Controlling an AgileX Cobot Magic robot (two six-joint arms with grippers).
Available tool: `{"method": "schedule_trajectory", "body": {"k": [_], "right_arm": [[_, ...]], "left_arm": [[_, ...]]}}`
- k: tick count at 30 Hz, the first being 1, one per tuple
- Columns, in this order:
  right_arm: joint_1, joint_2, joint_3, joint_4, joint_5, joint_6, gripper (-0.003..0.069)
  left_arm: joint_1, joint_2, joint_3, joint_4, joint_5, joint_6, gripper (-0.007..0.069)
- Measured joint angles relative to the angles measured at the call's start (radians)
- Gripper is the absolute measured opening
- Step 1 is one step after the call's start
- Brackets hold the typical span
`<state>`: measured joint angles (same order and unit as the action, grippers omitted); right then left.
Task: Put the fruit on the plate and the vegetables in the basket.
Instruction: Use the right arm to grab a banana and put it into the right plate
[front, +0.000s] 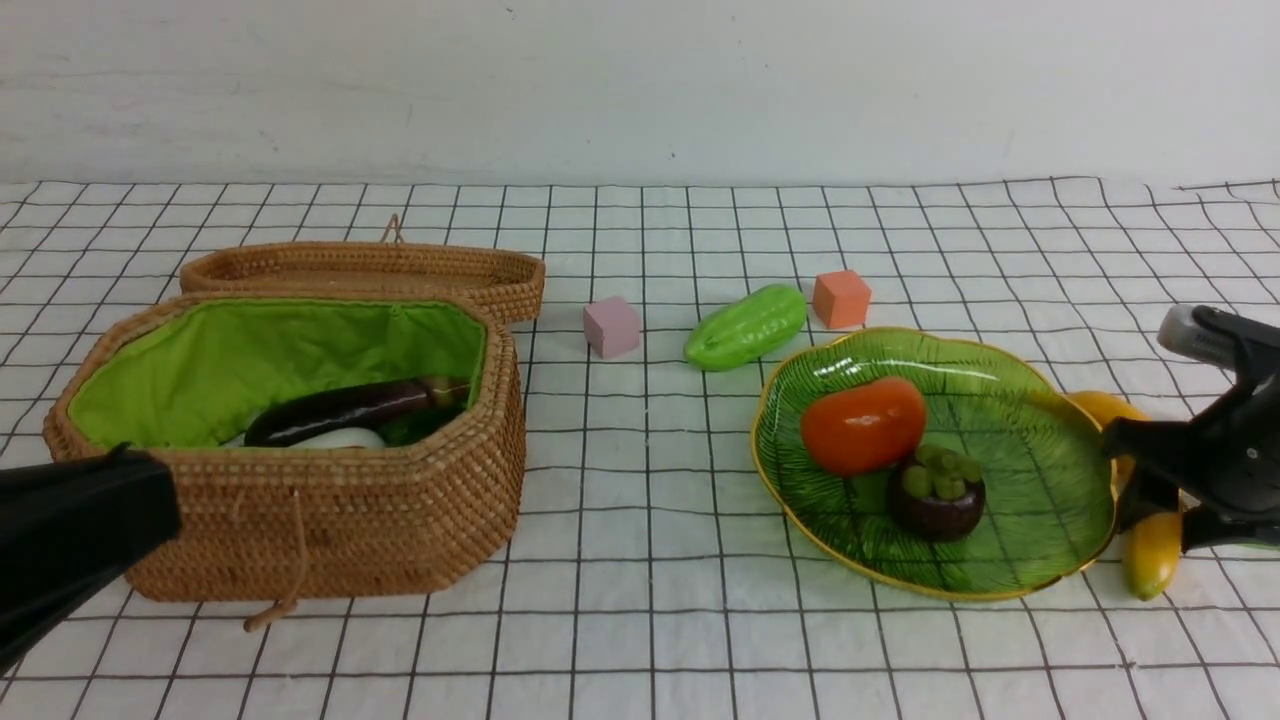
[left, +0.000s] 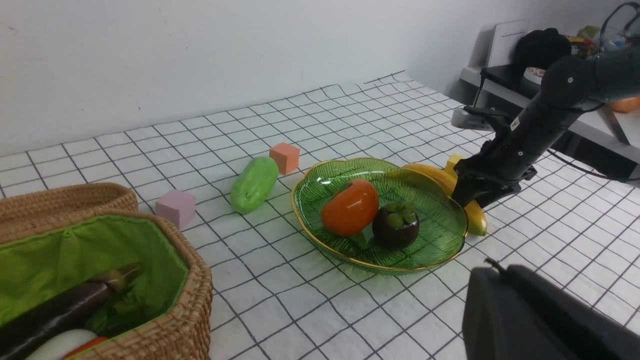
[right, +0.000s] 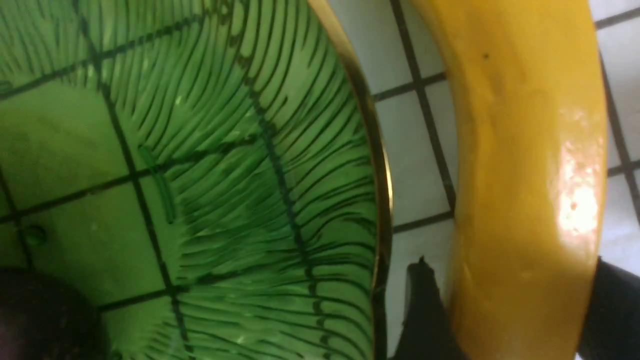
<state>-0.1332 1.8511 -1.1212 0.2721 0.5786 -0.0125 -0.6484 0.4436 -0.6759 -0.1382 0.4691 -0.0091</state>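
The yellow banana (front: 1152, 545) lies on the cloth against the right rim of the green leaf plate (front: 1000, 450). My right gripper (front: 1150, 500) stands open astride its middle, one finger on each side (right: 510, 320). On the plate are the orange persimmon (front: 862, 425) and the purple mangosteen (front: 937, 492). The light green gourd (front: 746, 327) lies on the cloth behind the plate. The wicker basket (front: 330, 520) holds the eggplant (front: 350, 410), the white radish (front: 340, 438) and a bit of orange carrot (left: 87, 345). My left gripper (front: 150, 500) is shut and empty, high in front of the basket.
The basket's lid (front: 370, 270) lies open behind it. A pink cube (front: 611, 327) and an orange cube (front: 841, 298) sit on either side of the gourd. A side bench with clutter (left: 540, 55) stands beyond the table's right edge.
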Motion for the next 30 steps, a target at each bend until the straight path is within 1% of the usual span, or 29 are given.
{"method": "schedule_trajectory", "body": {"k": [4,9,16,24,28,29,30], "right_arm": [[0.0,0.03,-0.008,-0.006,-0.016,0.006,0.0404],[0.0,0.037,-0.013,-0.006,-0.03,0.024,0.0335],[0.0,0.014,-0.014,-0.009,-0.07,0.036,0.0336],[-0.002,-0.153,-0.08,-0.039,-0.063,0.102,0.0336],[0.037,-0.197,-0.086,-0.043,0.004,0.08,0.0336],[0.078,-0.199,-0.086,-0.04,0.033,0.058,0.0336],[0.09,-0.197,-0.086,-0.04,0.036,0.052,0.0336]], "left_arm": [[0.0,0.0,0.0,-0.002,0.009,0.0,-0.0013],[0.0,0.0,0.0,-0.007,0.009,0.0,-0.0013],[0.0,0.0,0.0,-0.012,0.025,0.0,-0.0013],[0.0,0.0,0.0,-0.013,0.042,0.0,-0.0013],[0.0,0.0,0.0,-0.01,0.044,0.001,-0.0013],[0.0,0.0,0.0,-0.008,0.041,0.001,-0.0013],[0.0,0.0,0.0,-0.008,0.039,0.001,-0.0013]]}}
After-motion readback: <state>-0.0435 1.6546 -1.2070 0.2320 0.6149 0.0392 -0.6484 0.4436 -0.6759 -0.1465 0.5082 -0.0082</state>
